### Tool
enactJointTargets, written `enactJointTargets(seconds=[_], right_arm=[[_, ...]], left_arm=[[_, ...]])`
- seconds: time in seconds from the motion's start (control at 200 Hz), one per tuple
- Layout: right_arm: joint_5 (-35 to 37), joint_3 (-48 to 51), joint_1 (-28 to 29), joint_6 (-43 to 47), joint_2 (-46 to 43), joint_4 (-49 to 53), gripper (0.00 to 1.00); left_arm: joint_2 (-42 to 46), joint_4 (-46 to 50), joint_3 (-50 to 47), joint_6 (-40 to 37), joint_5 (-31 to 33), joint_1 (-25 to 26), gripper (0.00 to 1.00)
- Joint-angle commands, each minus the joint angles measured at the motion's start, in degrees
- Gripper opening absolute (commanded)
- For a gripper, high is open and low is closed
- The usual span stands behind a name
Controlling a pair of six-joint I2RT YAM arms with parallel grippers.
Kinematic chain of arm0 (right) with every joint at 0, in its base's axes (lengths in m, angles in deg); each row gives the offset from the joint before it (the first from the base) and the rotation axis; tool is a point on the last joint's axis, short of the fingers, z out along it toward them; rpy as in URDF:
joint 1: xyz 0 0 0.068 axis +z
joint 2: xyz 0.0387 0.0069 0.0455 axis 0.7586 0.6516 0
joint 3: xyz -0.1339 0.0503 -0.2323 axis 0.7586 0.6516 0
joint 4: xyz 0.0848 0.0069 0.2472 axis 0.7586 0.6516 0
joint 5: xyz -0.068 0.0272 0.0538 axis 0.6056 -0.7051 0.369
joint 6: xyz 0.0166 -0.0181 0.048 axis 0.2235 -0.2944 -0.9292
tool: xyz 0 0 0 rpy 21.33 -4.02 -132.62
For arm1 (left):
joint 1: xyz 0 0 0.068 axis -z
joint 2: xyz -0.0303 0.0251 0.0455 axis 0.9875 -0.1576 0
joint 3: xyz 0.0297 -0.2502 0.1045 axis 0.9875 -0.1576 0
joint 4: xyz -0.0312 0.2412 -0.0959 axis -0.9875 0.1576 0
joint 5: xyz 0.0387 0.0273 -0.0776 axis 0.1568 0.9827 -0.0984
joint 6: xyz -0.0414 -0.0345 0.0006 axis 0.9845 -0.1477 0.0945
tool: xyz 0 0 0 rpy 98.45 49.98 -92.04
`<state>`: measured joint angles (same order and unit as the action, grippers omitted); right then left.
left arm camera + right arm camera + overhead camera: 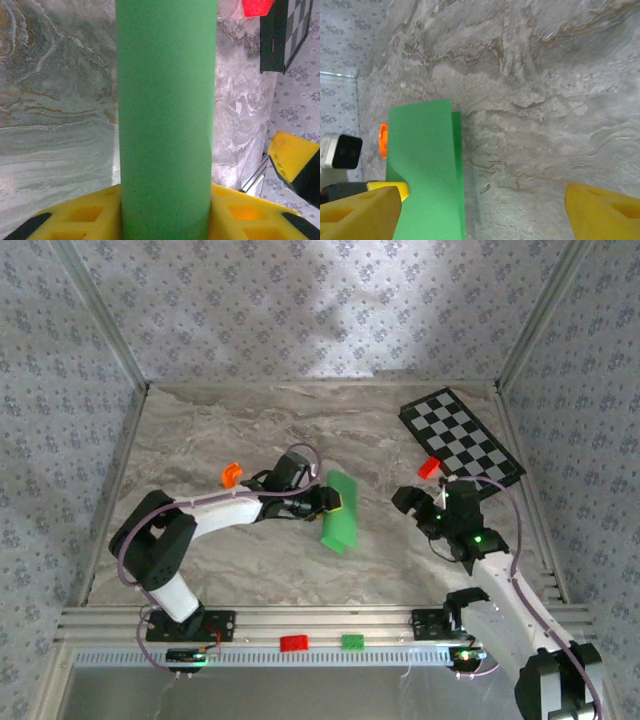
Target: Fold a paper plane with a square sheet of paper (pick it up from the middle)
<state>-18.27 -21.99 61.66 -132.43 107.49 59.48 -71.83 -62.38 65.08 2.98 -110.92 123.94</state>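
Marble bench [250,420], past an orange curved piece at left: clamps the left gripper [333,502] on the folded green sheet of paper [340,515] over mid-bench and holds the right gripper [420,502] spread wide, empty, near red brick [428,467] and checkered board [462,438].

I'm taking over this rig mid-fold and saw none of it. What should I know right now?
Left gripper: shut on the square sheet of paper, holding it near the middle of the table.
Right gripper: open and empty, facing the paper from its right.
Done: paper picked up. It looks folded once, with two layers showing and their edges slightly offset.
Left: nose and wing folds. There is no pointed plane shape yet.
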Motion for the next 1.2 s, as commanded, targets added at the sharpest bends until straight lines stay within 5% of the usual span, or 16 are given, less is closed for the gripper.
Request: enactJointTargets(seconds=[0.0, 0.215, 0.49, 0.9, 1.199], right_arm=[[0.1, 0.3, 1.7, -0.7, 1.2, -2.2, 0.87], [1.3, 0.1, 4.1, -0.5, 3.3, -3.4, 0.89], [0.6, -1.2, 5.2, 0.3, 6.8, -3.3, 0.9], [-1.0, -4.3, 8.1, 2.1, 13.4, -3.3, 0.91], [-1.7, -5.2, 10.9, 3.0, 17.3, -6.9, 0.91]], left_arm=[[-0.9, -1.1, -0.7, 0.5, -0.3, -0.4, 0.4], [-3.2, 2.7, -0.3, 0.6, 3.9, -0.3, 0.41], [-3.8, -4.4, -5.1, 6.7, 6.0, -0.3, 0.41], [-1.1, 18.2, 2.1, -5.3, 16.0, 1.2, 0.61], [0.8, 21.9, 3.1, -9.1, 19.0, 1.3, 0.59]])
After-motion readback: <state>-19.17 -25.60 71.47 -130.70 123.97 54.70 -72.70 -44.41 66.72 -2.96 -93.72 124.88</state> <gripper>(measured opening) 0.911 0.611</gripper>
